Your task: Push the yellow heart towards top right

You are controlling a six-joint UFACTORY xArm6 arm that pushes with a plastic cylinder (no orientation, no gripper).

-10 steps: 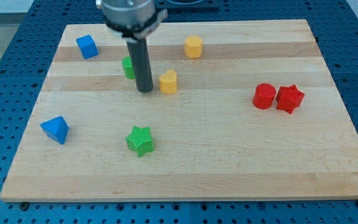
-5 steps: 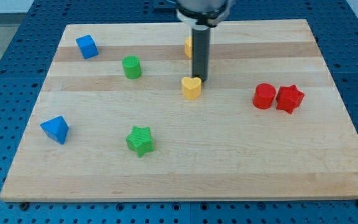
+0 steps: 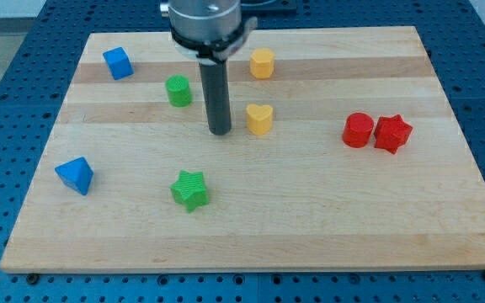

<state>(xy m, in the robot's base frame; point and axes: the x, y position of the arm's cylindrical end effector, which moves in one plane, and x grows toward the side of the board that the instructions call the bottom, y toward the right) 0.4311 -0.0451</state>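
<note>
While the yellow heart [image 3: 259,119] sits near the middle of the wooden board [image 3: 310,210], a second yellow block [image 3: 262,63], roughly hexagonal, stands at its 12 o'clock, well apart and close to the board's top edge. At the heart's 3 o'clock, near the view's right, a red cylinder [image 3: 359,130] and a red star [image 3: 392,133] stand touching each other. The stretch of board from the heart toward 1 to 2 o'clock carries no block. A green cylinder [image 3: 178,90] lies at the heart's 10 o'clock, a green star [image 3: 190,189] at its 7 o'clock, a blue cube [image 3: 117,62] near the board's top-left corner, and a blue wedge-shaped block [image 3: 75,175] near the left edge. The rod stands upright, descending from a grey cylindrical mount [image 3: 205,21] at the view's top. My tip [image 3: 220,132] rests on the board at the heart's 9 o'clock, just beside it with a narrow gap showing, and at the green cylinder's 4 o'clock. The arm carries no jaws and has hold of nothing; the rod touches no block. The mount is cut off by the view's top edge, so the arm above it cannot be made out.
</note>
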